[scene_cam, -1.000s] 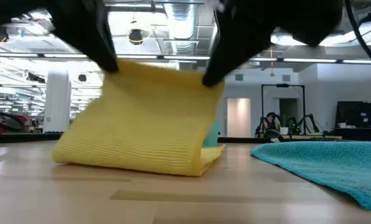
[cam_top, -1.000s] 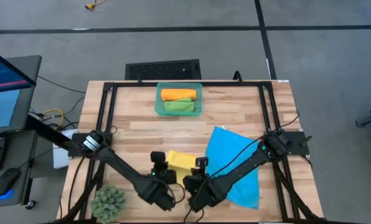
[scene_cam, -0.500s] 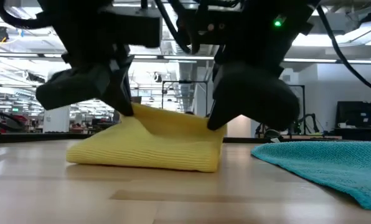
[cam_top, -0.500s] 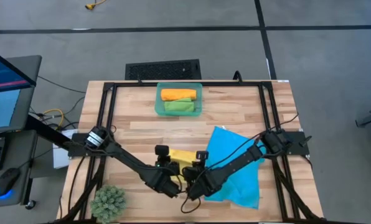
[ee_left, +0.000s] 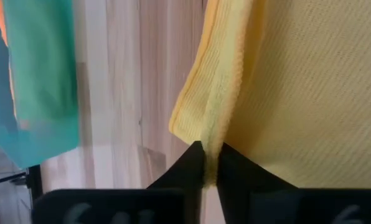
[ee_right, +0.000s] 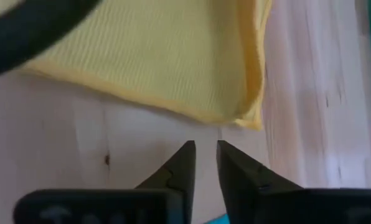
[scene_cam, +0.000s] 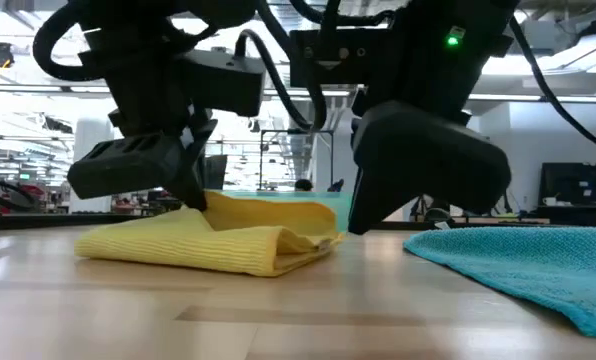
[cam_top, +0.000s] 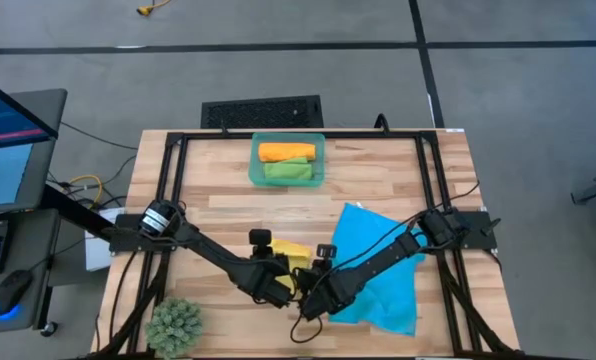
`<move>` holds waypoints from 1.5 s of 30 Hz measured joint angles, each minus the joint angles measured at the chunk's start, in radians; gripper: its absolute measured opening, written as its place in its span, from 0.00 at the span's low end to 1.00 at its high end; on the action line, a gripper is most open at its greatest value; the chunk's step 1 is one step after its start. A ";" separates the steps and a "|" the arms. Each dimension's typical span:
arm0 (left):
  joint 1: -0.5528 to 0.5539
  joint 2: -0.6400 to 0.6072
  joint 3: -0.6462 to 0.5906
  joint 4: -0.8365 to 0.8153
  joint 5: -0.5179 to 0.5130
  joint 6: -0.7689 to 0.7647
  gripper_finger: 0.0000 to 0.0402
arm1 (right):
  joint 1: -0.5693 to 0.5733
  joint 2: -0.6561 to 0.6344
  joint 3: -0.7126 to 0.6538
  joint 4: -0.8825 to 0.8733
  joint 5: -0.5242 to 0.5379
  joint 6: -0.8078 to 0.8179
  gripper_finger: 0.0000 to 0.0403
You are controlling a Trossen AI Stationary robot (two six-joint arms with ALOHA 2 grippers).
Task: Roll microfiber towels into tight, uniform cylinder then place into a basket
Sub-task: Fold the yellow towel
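The left tool (ee_left: 205,163) pinches the folded edge of the yellow towel (cam_top: 290,252), its fingers nearly together with the cloth between them. The right tool (ee_right: 203,163) hangs just beside it, jaws a narrow gap apart and holding nothing, tips over bare surface (cam_top: 378,180) just short of the towel's corner. The towel lies folded, its edge raised in the left tool. The blue towel (cam_top: 383,262) spreads beneath the right arm. Well beyond both tools, the basket (cam_top: 256,158) holds orange (cam_top: 285,152) and green (cam_top: 286,172) rolls.
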 joint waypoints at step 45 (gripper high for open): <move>-0.422 -0.010 0.145 -0.303 -0.214 -0.377 0.48 | 0.181 -0.098 0.019 0.190 0.039 -0.186 0.28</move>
